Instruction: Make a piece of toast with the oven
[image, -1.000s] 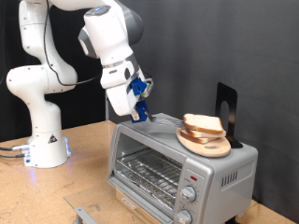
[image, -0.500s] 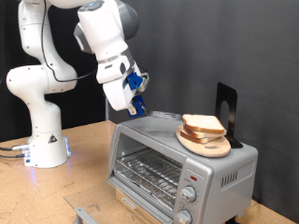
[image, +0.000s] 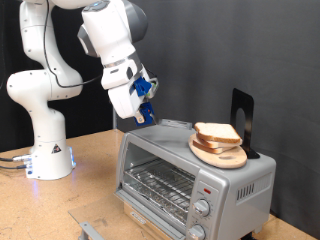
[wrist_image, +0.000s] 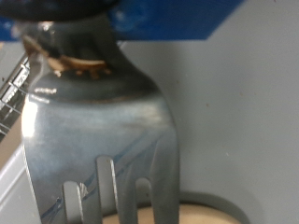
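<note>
Silver-grey metal fills the lower right of the exterior view: the oven (image: 190, 175) stands on the bench (image: 90, 160), glass door folded down in front of an empty wire rack (image: 160, 183), two knobs (image: 200, 222) at its front corner. On its roof, toward the exterior view's right, a round wooden board (image: 220, 155) carries stacked bread – the piece of toast (image: 218, 133) is the top slice, lying flat, long side running roughly 10 to 4 o'clock. The end effector (image: 148, 112) hovers above the roof's other end, so the toast lies at about 4 o'clock from it, near but apart. In the wrist view a metal fork (wrist_image: 103, 140) is clamped in the end effector, its tines pointing away – toward a pale curved edge I cannot identify
</note>
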